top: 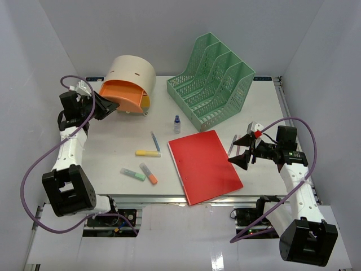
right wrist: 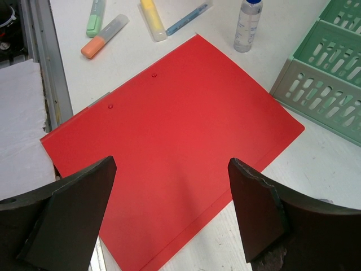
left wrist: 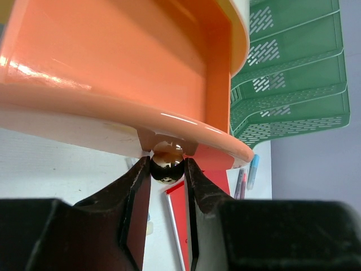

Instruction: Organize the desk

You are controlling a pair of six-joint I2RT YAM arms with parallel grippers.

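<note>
The desk (top: 107, 144) is lying beneath both arms, carrying 3 highlighters (top: 148, 153) and a red folder (top: 204, 165). The left gripper (left wrist: 167, 167) is pinching the orange drawer's (left wrist: 124, 68) round knob (left wrist: 167, 162), probably holding it open for loading. The right gripper (right wrist: 172, 165) is hovering empty, jaws wide, above the folder.

You have a left arm (top: 68, 149) and right arm (top: 297, 182) of white links with black joint blocks, each trailing a looping purple cable (top: 26, 175), tipped with black wedge-shaped fingers (right wrist: 67, 217).
</note>
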